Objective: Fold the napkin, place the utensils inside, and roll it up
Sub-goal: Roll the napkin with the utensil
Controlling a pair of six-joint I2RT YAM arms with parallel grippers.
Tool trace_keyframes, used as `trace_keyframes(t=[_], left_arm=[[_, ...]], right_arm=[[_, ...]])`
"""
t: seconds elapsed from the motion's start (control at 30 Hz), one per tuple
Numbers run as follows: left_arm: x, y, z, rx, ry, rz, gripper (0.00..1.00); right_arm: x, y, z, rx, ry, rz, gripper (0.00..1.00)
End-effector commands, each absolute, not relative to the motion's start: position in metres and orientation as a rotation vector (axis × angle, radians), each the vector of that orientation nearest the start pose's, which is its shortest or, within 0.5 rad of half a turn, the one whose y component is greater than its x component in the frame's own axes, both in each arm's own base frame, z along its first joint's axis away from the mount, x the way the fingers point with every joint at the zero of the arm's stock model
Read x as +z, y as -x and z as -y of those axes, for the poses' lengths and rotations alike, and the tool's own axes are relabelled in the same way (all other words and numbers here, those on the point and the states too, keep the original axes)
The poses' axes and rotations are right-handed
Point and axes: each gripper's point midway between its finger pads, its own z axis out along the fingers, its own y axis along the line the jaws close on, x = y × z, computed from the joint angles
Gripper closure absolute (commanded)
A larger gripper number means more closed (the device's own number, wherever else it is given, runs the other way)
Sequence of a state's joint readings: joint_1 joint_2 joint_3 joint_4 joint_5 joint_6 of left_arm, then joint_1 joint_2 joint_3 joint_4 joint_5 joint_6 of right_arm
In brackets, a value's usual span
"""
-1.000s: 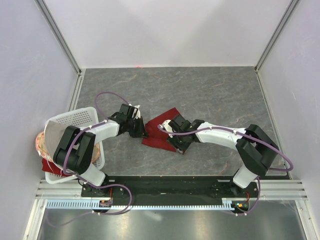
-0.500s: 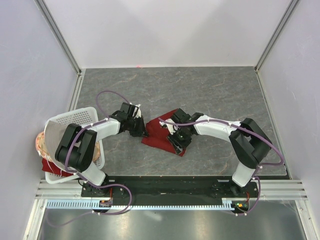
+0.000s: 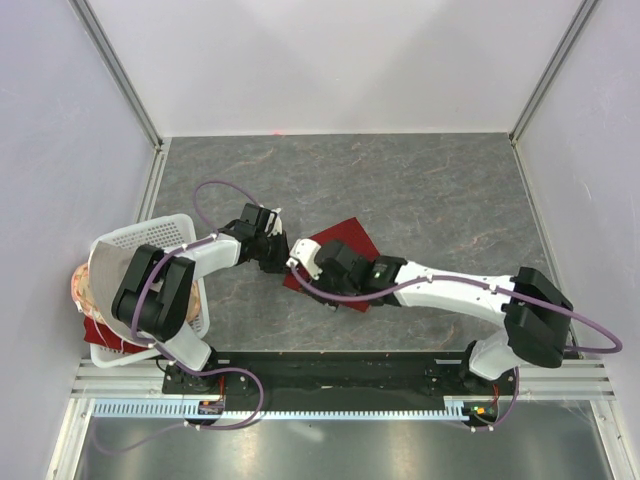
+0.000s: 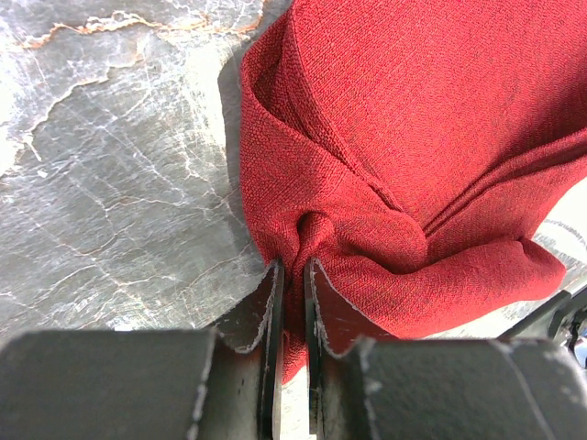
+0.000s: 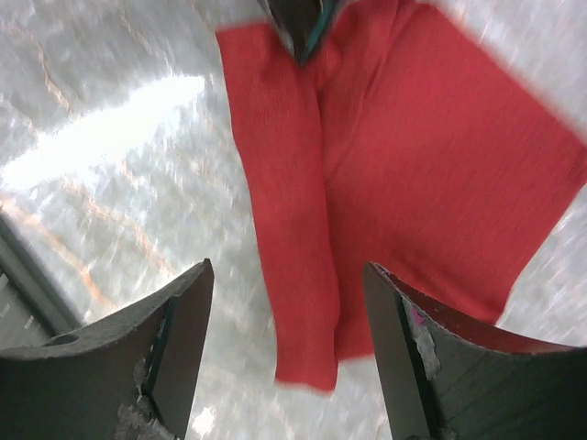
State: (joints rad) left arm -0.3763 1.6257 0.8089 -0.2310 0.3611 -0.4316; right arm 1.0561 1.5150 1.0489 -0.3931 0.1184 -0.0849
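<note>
The dark red napkin (image 3: 350, 238) lies folded on the grey marble table, its fold lines and a bunched corner clear in the left wrist view (image 4: 413, 137). My left gripper (image 4: 293, 275) is shut on that bunched left corner, and the top view shows it (image 3: 283, 263) at the napkin's left tip. My right gripper (image 5: 289, 268) hovers open over the napkin's folded strip (image 5: 303, 275) with nothing between its fingers. From above it (image 3: 308, 268) sits over the napkin's left part, close to the left gripper. The utensils are out of view.
A white basket (image 3: 150, 235) stands at the table's left edge, holding a grey-beige cloth (image 3: 100, 272) and red cloths (image 3: 100, 332). Walls with metal posts enclose the table on three sides. The right arm (image 3: 450, 290) is raised above the near table.
My right gripper has opened and swept left across the napkin toward the left gripper, its arm rising. The left gripper has kept its pinch in place.
</note>
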Motion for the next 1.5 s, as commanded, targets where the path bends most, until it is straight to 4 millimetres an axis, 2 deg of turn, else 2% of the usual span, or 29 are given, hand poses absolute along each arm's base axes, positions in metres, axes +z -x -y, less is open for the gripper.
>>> trace_keyframes(t=[0.0, 0.2, 0.47, 0.67, 0.7, 0.77, 0.8, 0.87, 0.9, 0.93, 0.97, 1.0, 1.13, 1.27, 1.4, 1.43, 1.47], left_arm=[[0.003, -0.264, 0.182, -0.666, -0.108, -2.793, 0.98], [0.004, -0.264, 0.183, -0.676, -0.108, -2.793, 0.98], [0.003, -0.264, 0.185, -0.688, -0.124, -2.795, 0.98], [0.008, -0.267, 0.189, -0.71, -0.149, -2.774, 0.98], [0.011, -0.268, 0.19, -0.719, -0.155, -2.762, 0.98], [0.015, -0.272, 0.191, -0.722, -0.159, -2.741, 0.98], [0.018, -0.275, 0.19, -0.706, -0.153, -2.724, 0.93], [0.023, -0.279, 0.187, -0.681, -0.125, -2.706, 0.84], [0.025, -0.283, 0.184, -0.647, -0.106, -2.691, 0.7], [0.033, -0.286, 0.183, -0.644, -0.095, -2.667, 0.64], [0.036, -0.288, 0.183, -0.639, -0.09, -2.652, 0.58], [0.038, -0.291, 0.179, -0.613, -0.074, -2.636, 0.48], [0.057, -0.299, 0.171, -0.577, -0.039, -2.554, 0.36], [0.063, -0.294, 0.164, -0.562, -0.016, -2.488, 0.27], [0.072, -0.29, 0.169, -0.634, -0.021, -2.402, 0.23], [0.067, -0.283, 0.168, -0.648, -0.025, -2.406, 0.23], [0.074, -0.281, 0.173, -0.691, -0.044, -2.374, 0.23]], right_arm=[[0.106, -0.228, -0.344, 0.128, 1.241, -1.871, 0.26], [0.073, -0.226, -0.358, 0.016, 1.352, -1.813, 0.26], [0.039, -0.234, -0.352, -0.048, 1.414, -1.859, 0.27], [0.021, -0.236, -0.352, 0.073, 1.459, -1.953, 0.37], [0.018, -0.231, -0.355, 0.13, 1.486, -1.972, 0.42], [0.012, -0.234, -0.35, 0.179, 1.487, -2.024, 0.5], [0.009, -0.229, -0.347, 0.213, 1.509, -2.052, 0.57], [0.006, -0.222, -0.348, 0.347, 1.53, -2.105, 0.61], [0.005, -0.217, -0.345, 0.386, 1.543, -2.136, 0.64], [0.006, -0.209, -0.35, 0.482, 1.559, -2.147, 0.65], [0.006, -0.21, -0.347, 0.52, 1.541, -2.18, 0.65], [0.007, -0.206, -0.346, 0.552, 1.543, -2.208, 0.66], [0.01, -0.198, -0.344, 0.732, 1.516, -2.286, 0.69], [0.01, -0.195, -0.341, 0.891, 1.466, -2.356, 0.7], [0.014, -0.196, -0.343, 1.046, 1.41, -2.392, 0.7], [0.013, -0.199, -0.342, 1.077, 1.388, -2.405, 0.7], [0.016, -0.201, -0.343, 1.107, 1.373, -2.406, 0.7]])
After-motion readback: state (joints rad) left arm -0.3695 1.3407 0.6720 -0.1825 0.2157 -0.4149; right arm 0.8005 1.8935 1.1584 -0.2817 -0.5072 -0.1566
